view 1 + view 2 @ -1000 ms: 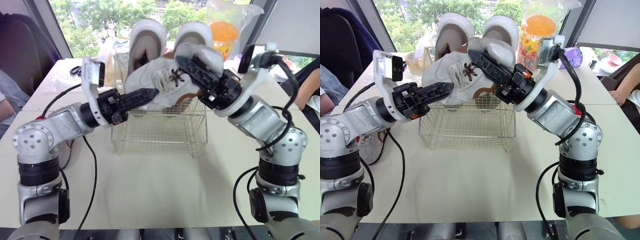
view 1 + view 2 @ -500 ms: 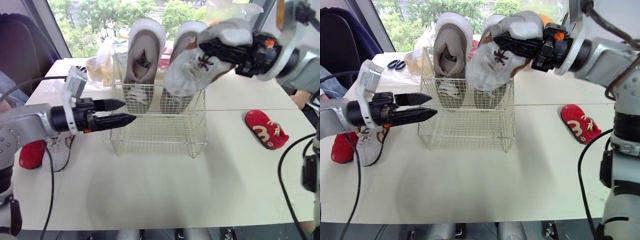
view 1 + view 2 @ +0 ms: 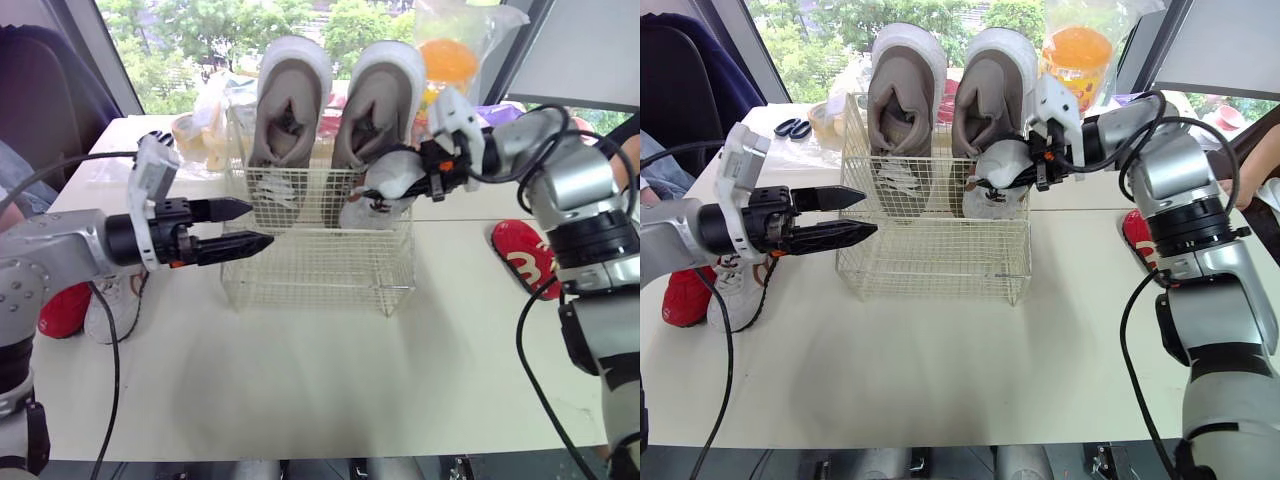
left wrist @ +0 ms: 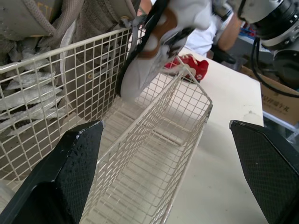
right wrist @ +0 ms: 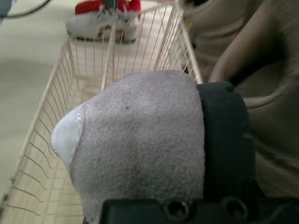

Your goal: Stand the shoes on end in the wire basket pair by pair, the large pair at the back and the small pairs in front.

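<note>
Right fingers (image 5: 224, 140) gripped a small grey sneaker (image 3: 1002, 165) at the wire basket's (image 3: 930, 262) 2 o'clock — left fingers (image 3: 835, 235) spread open.

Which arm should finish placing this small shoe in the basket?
Right. The right gripper is shut on the small shoe at the wire basket, in front of the large pair. The left gripper is open and empty beside the basket.
</note>
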{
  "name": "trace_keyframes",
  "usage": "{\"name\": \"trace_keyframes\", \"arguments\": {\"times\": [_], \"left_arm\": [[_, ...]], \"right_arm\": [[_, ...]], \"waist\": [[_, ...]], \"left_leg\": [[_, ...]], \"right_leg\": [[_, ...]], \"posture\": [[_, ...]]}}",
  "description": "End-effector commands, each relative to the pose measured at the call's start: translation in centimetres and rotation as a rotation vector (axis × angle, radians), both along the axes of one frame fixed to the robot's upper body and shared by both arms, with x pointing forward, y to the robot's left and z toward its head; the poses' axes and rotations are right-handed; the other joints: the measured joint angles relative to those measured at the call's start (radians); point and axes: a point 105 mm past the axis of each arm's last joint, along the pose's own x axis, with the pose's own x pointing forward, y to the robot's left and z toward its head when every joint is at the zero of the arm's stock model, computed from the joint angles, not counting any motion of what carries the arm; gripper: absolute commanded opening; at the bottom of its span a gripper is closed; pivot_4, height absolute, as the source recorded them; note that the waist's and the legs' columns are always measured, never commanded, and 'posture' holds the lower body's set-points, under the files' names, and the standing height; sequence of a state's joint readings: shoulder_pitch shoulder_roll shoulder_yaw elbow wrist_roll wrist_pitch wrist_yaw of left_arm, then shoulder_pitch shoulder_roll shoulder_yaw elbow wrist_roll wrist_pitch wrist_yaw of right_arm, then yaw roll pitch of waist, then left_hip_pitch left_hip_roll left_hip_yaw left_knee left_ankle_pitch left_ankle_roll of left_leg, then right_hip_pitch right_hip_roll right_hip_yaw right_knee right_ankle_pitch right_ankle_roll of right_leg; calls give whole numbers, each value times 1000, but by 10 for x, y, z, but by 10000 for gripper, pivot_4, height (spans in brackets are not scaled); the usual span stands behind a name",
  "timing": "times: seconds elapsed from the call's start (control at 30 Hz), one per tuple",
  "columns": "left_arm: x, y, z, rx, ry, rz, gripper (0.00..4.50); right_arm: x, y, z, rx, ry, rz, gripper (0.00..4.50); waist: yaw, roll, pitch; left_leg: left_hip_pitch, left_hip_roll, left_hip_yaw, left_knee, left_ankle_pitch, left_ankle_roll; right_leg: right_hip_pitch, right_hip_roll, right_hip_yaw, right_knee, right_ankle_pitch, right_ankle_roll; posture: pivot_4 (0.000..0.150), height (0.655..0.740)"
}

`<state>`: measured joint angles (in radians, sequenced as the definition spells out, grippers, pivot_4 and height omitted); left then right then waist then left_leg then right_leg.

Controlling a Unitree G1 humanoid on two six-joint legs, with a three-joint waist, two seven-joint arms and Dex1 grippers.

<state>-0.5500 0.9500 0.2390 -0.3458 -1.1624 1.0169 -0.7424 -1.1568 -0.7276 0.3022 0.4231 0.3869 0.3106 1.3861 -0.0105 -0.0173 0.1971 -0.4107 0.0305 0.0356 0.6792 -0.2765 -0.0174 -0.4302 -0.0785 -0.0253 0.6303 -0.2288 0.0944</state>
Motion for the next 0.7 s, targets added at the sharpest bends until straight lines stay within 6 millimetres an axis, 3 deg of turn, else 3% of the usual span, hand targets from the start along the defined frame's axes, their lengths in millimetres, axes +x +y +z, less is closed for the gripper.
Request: {"name": "trace_keyframes", "arguments": {"times": [0.03,0.17,0.27,0.53,0.7], "left_arm": [[-6,-4,6,7,-49,-7,44855],[-5,-5,4,12,-49,-3,45000],[-5,-5,3,15,-48,0,45000],[-3,1,2,33,-49,47,45000],[9,25,3,78,-63,255,45000]], "right_arm": [[3,-2,-2,-41,-39,-10,13685],[2,-3,-9,-80,-30,-12,33682],[-5,-4,-4,-80,-44,-2,44853],[-37,-16,37,-38,-157,-17,44853],[-70,-28,77,0,-250,-35,44853]], "waist": [[0,0,0],[-1,0,0],[-2,0,0],[0,0,0],[0,0,0]], "left_leg": [[0,0,0,0,0,0],[0,0,0,0,0,0],[1,0,0,1,0,0],[1,0,0,0,0,0],[1,0,-1,0,0,0]], "right_leg": [[0,0,0,0,0,0],[0,0,0,0,0,0],[1,0,0,1,0,0],[1,0,0,1,0,0],[1,0,-1,0,0,0]], "posture": [[1500,7400],[1500,7400],[1500,7400],[1500,7400],[1500,7400]]}}
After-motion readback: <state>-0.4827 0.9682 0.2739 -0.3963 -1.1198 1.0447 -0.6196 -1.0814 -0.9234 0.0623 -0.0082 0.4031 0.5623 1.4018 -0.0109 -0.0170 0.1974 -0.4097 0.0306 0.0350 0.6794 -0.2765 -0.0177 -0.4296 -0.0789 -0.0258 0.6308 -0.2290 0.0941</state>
